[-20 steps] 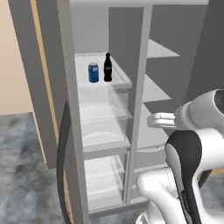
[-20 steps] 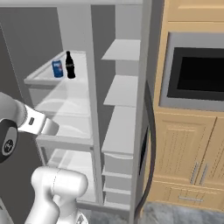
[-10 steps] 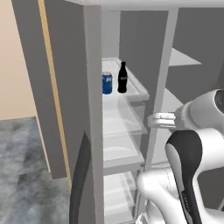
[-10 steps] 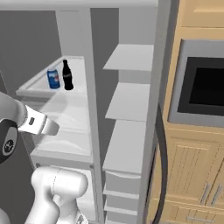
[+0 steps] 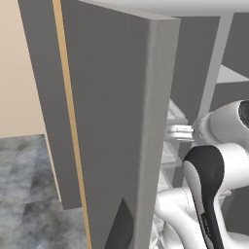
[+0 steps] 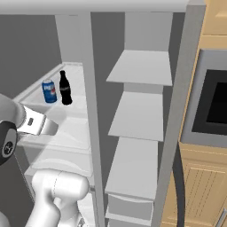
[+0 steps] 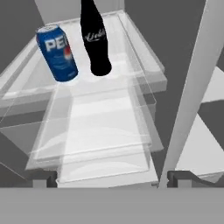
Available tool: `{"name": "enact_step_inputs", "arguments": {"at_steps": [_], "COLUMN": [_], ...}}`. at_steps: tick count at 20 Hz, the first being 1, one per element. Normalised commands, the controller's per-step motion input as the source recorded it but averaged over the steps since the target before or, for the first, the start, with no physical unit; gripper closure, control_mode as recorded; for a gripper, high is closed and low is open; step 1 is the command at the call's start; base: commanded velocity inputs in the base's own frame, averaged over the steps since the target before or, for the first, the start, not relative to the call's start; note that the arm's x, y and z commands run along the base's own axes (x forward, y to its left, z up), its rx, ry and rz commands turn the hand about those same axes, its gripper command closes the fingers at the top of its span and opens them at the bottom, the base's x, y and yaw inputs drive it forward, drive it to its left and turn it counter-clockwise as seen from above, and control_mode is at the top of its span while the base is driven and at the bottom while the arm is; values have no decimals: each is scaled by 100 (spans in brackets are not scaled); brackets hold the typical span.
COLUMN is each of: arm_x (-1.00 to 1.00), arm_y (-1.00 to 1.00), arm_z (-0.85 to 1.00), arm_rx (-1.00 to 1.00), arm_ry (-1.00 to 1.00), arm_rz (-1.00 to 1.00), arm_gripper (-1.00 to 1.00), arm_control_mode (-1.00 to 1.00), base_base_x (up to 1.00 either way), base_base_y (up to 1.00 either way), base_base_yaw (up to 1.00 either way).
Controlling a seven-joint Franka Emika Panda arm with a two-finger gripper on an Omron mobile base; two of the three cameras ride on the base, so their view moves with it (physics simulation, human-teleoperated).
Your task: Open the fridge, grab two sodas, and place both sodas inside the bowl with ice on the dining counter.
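Hand (image 7: 107, 179) spread wide, below shelf; soda (image 7: 57, 53) ahead, beside black soda bottle (image 7: 96, 39).

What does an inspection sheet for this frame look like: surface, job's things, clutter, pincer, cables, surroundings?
Surface: clear white fridge shelf, bare in front.
Job's things: tall grey fridge open; one blue soda can with red and white label upright on the upper shelf; black glass soda bottle upright beside the can, apart from it.
Clutter: nothing seen.
Pincer: pincer open, holding nothing, well short of the can.
Cables: nothing seen.
Surroundings: light wood cabinets, dark built-in oven, grey fridge door.
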Motion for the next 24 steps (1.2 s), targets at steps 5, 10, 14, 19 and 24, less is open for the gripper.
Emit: {"name": "enact_step_inputs", "arguments": {"at_steps": [5,10,14,19,24], "arm_x": [0,10,19,21,9], "arm_y": [20,1,8,0,0], "arm_z": [4,22,14,5,3], "arm_rx": [0,-1,-3,-2,-1], "arm_ry": [-39,-29,-9,-9,-10], "arm_rz": [22,7,-12,-8,-3], "arm_gripper": [-100,-100,-100,-100,-100], "arm_control_mode": [-100,-100,-100,-100,-100], "base_base_x": [0,0,0,0,0], "base_base_y": [0,0,0,0,0], "base_base_yaw": [0,0,0,0,0]}}
